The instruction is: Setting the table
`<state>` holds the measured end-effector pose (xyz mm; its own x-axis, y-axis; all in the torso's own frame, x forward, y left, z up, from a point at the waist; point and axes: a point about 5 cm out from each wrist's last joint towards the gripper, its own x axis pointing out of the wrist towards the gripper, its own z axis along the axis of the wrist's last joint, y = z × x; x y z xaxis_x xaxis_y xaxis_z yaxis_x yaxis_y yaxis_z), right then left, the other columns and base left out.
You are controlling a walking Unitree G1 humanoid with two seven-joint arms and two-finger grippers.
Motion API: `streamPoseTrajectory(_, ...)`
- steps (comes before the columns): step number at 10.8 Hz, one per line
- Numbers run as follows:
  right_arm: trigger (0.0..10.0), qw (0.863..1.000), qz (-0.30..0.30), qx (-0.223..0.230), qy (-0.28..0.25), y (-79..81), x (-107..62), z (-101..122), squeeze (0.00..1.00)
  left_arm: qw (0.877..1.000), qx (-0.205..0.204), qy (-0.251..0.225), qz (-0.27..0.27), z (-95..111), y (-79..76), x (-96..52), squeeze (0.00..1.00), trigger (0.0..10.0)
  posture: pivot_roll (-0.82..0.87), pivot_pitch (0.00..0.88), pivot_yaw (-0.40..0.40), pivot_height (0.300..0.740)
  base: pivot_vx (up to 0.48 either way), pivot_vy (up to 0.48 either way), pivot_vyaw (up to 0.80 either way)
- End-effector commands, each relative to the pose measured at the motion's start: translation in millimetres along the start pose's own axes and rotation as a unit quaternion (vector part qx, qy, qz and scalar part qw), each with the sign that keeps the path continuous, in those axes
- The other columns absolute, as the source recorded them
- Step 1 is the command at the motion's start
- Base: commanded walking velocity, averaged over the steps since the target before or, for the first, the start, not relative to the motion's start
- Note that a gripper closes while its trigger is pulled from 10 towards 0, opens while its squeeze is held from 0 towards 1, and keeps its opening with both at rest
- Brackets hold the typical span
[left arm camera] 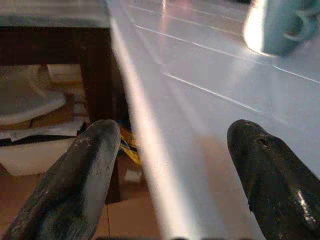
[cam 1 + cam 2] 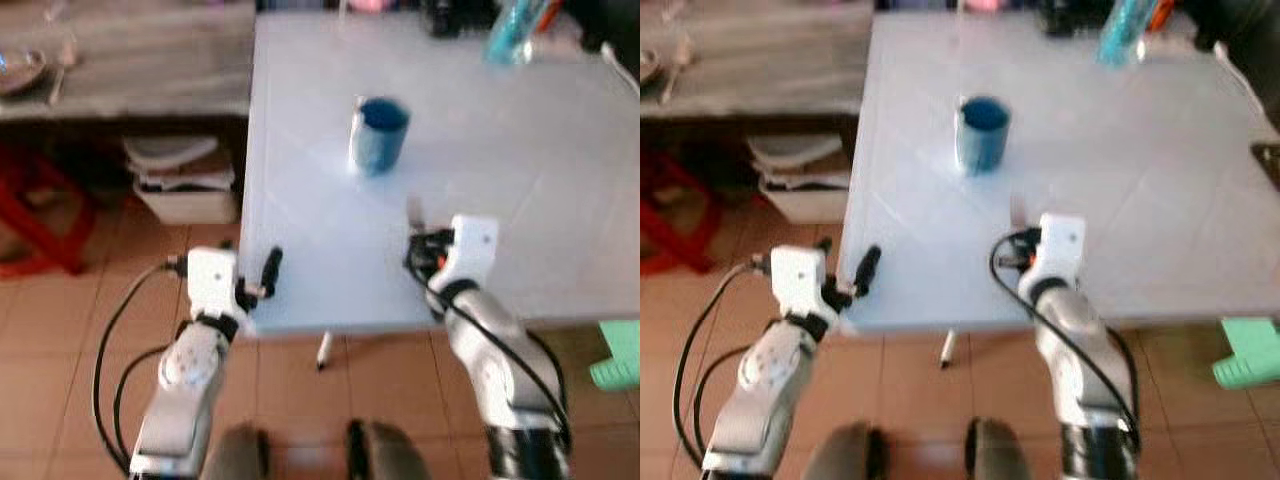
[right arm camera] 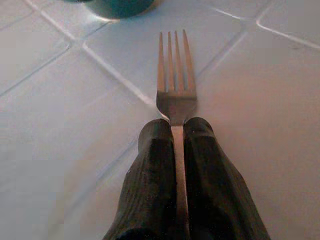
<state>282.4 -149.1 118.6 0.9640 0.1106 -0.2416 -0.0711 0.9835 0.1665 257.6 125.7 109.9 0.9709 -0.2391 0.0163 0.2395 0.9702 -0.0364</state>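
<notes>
- While the right gripper (image 3: 175, 150) hangs low over the white desk (image 2: 520, 200), a little in from its near edge, its two black fingers (image 3: 150, 175) are pressed together on the handle of a metal fork (image 3: 175, 75).
- The fork sticks straight out past the fingertips, tines forward, aimed toward the blue mug (image 2: 380, 133); whether the tines touch the desk top cannot be told.
- The blue mug stands upright toward the middle of the desk, nearer the left edge than the right, well apart from the fork (its handle shows in the left wrist view).
- The left gripper (image 1: 172, 165) sits at the desk's near left corner, its fingers spread wide apart with nothing between them; one finger lies over the desk top and the other hangs outside the left edge.
- At the far edge of the desk stands a teal bottle (image 2: 515, 30), blurred, with some dark things beside it that are too unclear to name.
- Beyond the left edge is a second, grey-topped desk (image 2: 140, 60) with a dish (image 2: 20, 68) at its far left; under it sits a white box (image 2: 185, 180) stacked with plates or lids.
- A red stool (image 2: 40, 210) stands on the tiled floor (image 2: 60, 340) further left, and a green object (image 2: 620, 355) lies on the floor by the near right corner.
</notes>
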Motion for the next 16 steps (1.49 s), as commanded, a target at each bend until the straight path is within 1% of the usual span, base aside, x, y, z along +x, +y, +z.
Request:
streamPoseTrajectory(1,0.0,0.996,0.024,0.012,0.083,11.2,0.7,-35,0.00,1.000,0.009,0.015,0.013,-7,7.1,-3.2,0.00,10.0,-0.04,0.195,-0.005,0.740,0.000,0.480,0.00)
streamPoseTrajectory(2,0.0,0.997,0.034,0.012,0.063,15.3,3.8,-27,0.00,1.000,0.008,0.014,0.013,-7,6.7,-1.7,0.00,10.0,-0.05,0.190,-0.005,0.740,0.000,0.480,0.00)
streamPoseTrajectory(4,0.0,0.999,0.052,-0.004,0.011,21.9,6.5,-12,0.00,1.000,0.008,0.009,0.016,-7,6.4,-0.6,0.00,10.0,-0.05,0.187,-0.006,0.740,0.000,0.480,0.00)
streamPoseTrajectory(6,0.0,0.998,0.060,-0.014,-0.031,25.2,7.4,0,0.00,1.000,0.016,0.003,0.021,-5,9.3,1.4,0.00,10.0,-0.05,0.184,-0.007,0.740,0.000,0.476,0.00)
streamPoseTrajectory(7,0.5,0.996,0.068,-0.026,-0.051,26.8,6.7,4,0.00,0.999,0.026,-0.007,0.038,-1,13.0,4.4,0.00,10.0,-0.04,0.182,-0.010,0.740,0.000,0.476,0.00)
streamPoseTrajectory(9,0.1,0.995,0.067,-0.031,-0.069,27.3,7.2,8,0.00,0.998,0.034,-0.010,0.051,0,15.5,6.0,0.00,10.0,-0.04,0.178,-0.010,0.740,0.000,0.476,0.00)
streamPoseTrajectory(10,0.7,0.991,0.070,-0.053,-0.105,27.5,7.0,19,0.00,0.997,0.019,-0.015,0.068,3,17.0,9.9,0.00,10.0,-0.04,0.175,-0.012,0.740,0.000,0.458,0.00)
streamPoseTrajectory(11,0.5,0.990,0.067,-0.050,-0.110,25.7,7.0,21,0.00,0.997,0.021,-0.025,0.067,8,15.6,13.4,0.00,10.0,-0.04,0.173,-0.011,0.740,0.000,0.435,0.00)
streamPoseTrajectory(12,2.2,0.990,0.069,-0.050,-0.114,23.5,7.9,23,0.00,0.997,0.020,-0.031,0.062,10,14.5,17.0,0.00,10.0,-0.04,0.166,-0.010,0.740,0.266,0.398,0.00)
streamPoseTrajectory(13,10.0,0.988,0.080,-0.052,-0.123,24.8,6.8,25,0.00,0.997,0.018,-0.022,0.068,8,15.1,17.3,0.00,10.0,-0.05,0.165,-0.008,0.740,0.285,0.386,0.00)
streamPoseTrajectory(14,10.0,0.987,0.077,-0.061,-0.130,24.4,6.8,27,0.00,0.997,0.016,-0.024,0.068,9,15.1,18.6,0.00,10.0,-0.05,0.162,-0.008,0.740,0.330,0.349,0.00)
streamPoseTrajectory(15,10.0,0.987,0.076,-0.058,-0.132,24.1,6.9,27,0.00,0.997,0.017,-0.023,0.068,9,15.4,19.4,0.00,10.0,-0.05,0.161,-0.008,0.740,0.341,0.337,0.00)
streamPoseTrajectory(16,10.0,0.986,0.072,-0.064,-0.133,22.7,6.2,27,0.00,0.997,0.022,-0.026,0.065,10,15.5,19.8,0.00,10.0,-0.05,0.158,-0.007,0.740,0.428,0.000,0.00)
